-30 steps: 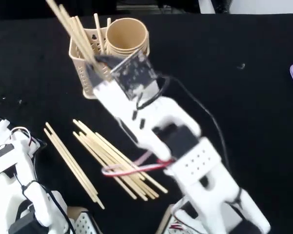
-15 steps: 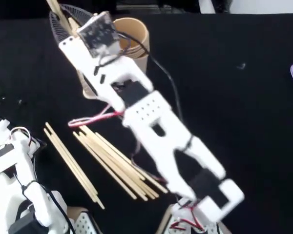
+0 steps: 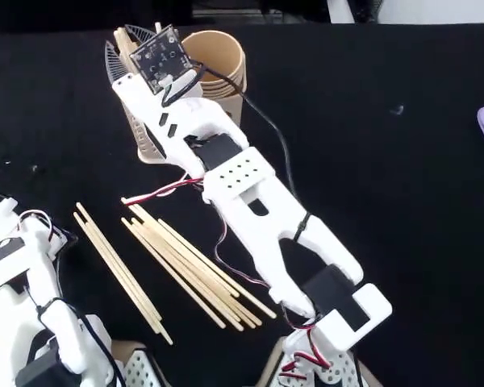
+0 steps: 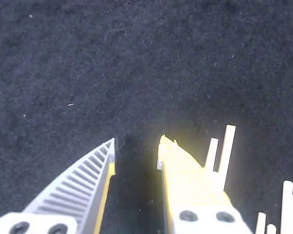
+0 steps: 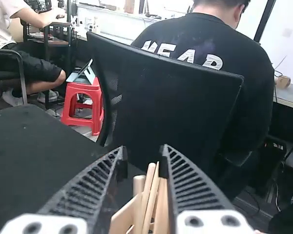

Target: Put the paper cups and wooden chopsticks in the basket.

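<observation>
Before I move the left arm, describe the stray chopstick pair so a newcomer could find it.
On the black table, look nearer than the basket, where loose chopsticks lie in a fan. The stray pair lies left of that fan, split off from it by a bare strip of cloth.

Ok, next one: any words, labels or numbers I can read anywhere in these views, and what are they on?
No text here can be quoted whole.
White lettering in the room behind, right wrist view: lower part hidden by the black chair back, not readable.
Circuit board on an arm's wrist, high view: markings too small to read.
Paper cups, basket, chopsticks: no print visible.
</observation>
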Motion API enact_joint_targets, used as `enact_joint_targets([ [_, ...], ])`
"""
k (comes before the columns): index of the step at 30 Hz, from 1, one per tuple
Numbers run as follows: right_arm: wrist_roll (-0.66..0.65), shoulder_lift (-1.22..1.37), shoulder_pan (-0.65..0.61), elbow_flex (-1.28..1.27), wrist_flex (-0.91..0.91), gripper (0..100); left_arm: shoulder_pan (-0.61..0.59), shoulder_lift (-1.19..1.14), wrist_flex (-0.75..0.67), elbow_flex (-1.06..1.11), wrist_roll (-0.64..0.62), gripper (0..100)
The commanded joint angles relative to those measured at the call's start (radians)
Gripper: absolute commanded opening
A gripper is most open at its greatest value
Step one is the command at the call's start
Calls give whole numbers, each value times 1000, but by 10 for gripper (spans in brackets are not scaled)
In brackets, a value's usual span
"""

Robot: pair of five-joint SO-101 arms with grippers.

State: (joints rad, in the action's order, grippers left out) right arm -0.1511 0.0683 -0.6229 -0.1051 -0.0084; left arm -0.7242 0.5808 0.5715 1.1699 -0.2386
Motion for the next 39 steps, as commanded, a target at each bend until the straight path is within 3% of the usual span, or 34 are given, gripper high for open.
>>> enact_joint_targets([
  [1, 6, -142, 17, 10, 5, 96, 12, 20, -20, -44, -2, 145],
  [4, 6, -265, 15, 10, 180, 96, 12, 20, -20, -44, -2, 145],
  [11, 5, -601, -14, -133, 865, 98, 12, 20, -20, -44, -2, 145],
  [14, 6, -713, -40, -297, 1005, 99, 12, 20, -20, -44, -2, 145],
  [19, 6, -851, -160, -674, 953, 100, 5, 20, -20, -44, -2, 145],
  [23, 8, -872, -278, -961, 733, 100, 5, 20, -20, -44, -2, 145],
  [27, 8, -820, -282, -1127, 522, 100, 5, 20, -20, -44, -2, 145],
  [31, 6, -702, -252, -1141, 474, 106, 5, 20, -20, -44, -2, 145],
  [36, 0, -490, -230, -1041, 522, 204, 5, 20, -20, -44, -2, 145],
  [39, -2, -394, -227, -969, 549, 196, 5, 20, -20, -44, -2, 145],
])
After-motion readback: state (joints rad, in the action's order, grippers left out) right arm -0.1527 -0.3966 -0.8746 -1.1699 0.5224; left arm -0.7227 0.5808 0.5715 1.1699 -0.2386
